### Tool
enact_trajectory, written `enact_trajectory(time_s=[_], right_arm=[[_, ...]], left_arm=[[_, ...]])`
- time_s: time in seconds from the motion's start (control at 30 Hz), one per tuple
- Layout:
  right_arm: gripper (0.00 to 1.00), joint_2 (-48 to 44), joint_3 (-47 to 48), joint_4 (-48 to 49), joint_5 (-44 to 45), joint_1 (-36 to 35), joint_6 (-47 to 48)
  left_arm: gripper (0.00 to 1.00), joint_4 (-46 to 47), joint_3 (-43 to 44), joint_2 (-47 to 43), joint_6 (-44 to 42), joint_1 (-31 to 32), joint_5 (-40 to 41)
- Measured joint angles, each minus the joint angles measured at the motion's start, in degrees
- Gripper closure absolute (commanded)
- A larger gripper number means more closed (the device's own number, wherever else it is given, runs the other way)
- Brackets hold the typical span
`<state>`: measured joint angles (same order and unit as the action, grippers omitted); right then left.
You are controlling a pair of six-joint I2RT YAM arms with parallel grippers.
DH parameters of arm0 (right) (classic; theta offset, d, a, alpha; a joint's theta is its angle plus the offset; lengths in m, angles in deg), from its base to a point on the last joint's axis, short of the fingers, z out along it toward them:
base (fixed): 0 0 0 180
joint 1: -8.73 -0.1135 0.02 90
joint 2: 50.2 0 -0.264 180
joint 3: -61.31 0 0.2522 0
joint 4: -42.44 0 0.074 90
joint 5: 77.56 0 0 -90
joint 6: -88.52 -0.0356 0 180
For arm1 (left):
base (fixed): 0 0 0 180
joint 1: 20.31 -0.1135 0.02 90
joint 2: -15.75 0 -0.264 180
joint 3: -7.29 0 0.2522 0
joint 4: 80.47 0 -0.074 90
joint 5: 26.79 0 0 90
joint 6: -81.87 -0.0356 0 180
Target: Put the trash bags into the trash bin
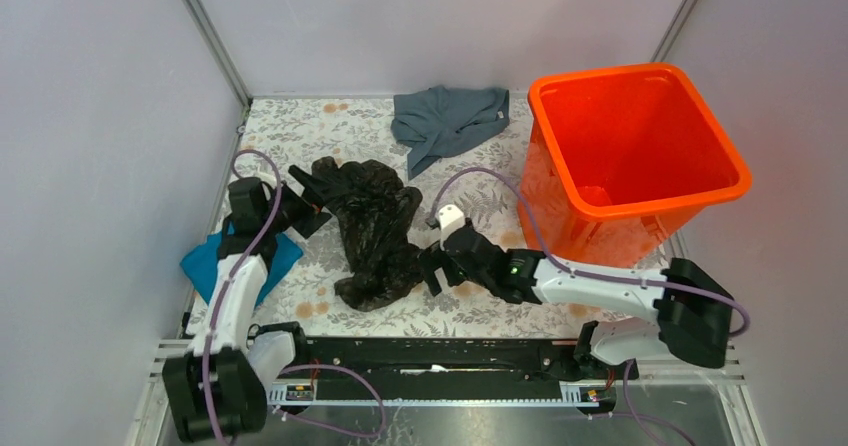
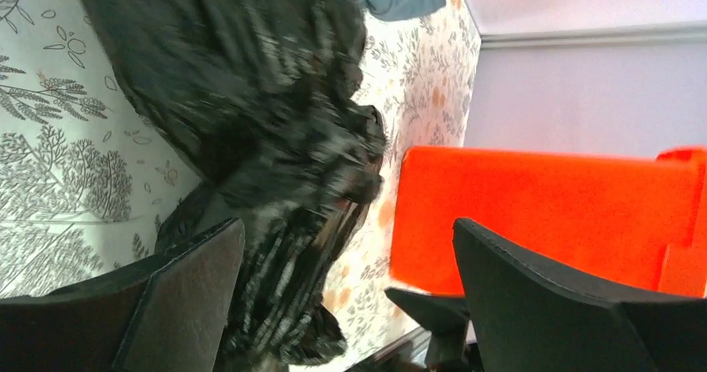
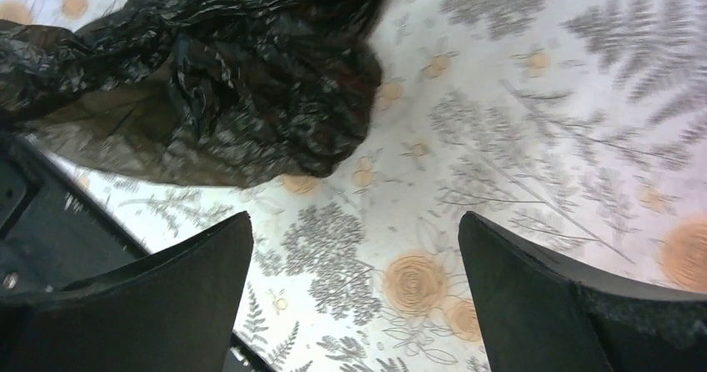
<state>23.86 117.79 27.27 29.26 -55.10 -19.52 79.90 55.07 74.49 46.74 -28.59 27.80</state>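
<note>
The black trash bag (image 1: 372, 228) lies crumpled on the flowered table between the arms. The orange trash bin (image 1: 640, 151) stands upright at the right rear, and nothing shows inside it. My left gripper (image 1: 306, 212) is open at the bag's left edge. In the left wrist view the bag (image 2: 267, 138) is blurred and reaches down beside the left finger (image 2: 179, 297), with the bin (image 2: 542, 213) beyond. My right gripper (image 1: 430, 269) is open and empty, low over the table just right of the bag's near end. In the right wrist view the bag (image 3: 208, 80) lies ahead of the gripper (image 3: 354, 222), to the left.
A grey-blue cloth (image 1: 450, 121) lies at the back of the table, left of the bin. A teal-blue cloth (image 1: 212, 258) lies under the left arm at the table's left edge. Walls close in the left, the back and the right. A black rail (image 1: 430, 356) runs along the near edge.
</note>
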Motion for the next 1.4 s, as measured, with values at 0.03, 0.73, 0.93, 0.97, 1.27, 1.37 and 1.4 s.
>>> enact_trajectory(time_s=[0.03,0.73,0.93,0.97,1.27,1.37,1.4], right_arm=[[0.00,1.44,0.46,0.13,-2.16,0.17,0.44],[0.20,17.00,4.98,20.68,-24.74,4.85,1.88],[0.97,19.71,6.05,22.56,-21.79,5.09,0.07],[1.00,19.32,5.84,22.49,-20.94,5.14,-0.44],[1.00,7.65,3.10,17.77,-15.76,5.22,-3.48],[1.00,5.14,3.10,16.35,-14.69,5.22,-3.89],[1.00,4.35,3.10,15.34,-14.10,5.22,-3.89]], left_arm=[[0.01,-3.69,0.85,-2.64,-2.27,0.17,0.52],[0.10,-30.62,4.79,-14.99,-5.42,39.15,32.98],[0.11,-29.11,0.79,-12.63,-3.08,40.33,32.98],[0.11,-29.07,0.50,-12.22,-2.84,40.50,32.89],[0.35,-25.55,-1.25,-11.21,-2.08,41.51,31.26],[0.60,-24.39,-1.40,-8.52,-2.36,42.49,30.32],[0.66,-24.11,-1.40,-7.65,-2.36,42.73,30.21]])
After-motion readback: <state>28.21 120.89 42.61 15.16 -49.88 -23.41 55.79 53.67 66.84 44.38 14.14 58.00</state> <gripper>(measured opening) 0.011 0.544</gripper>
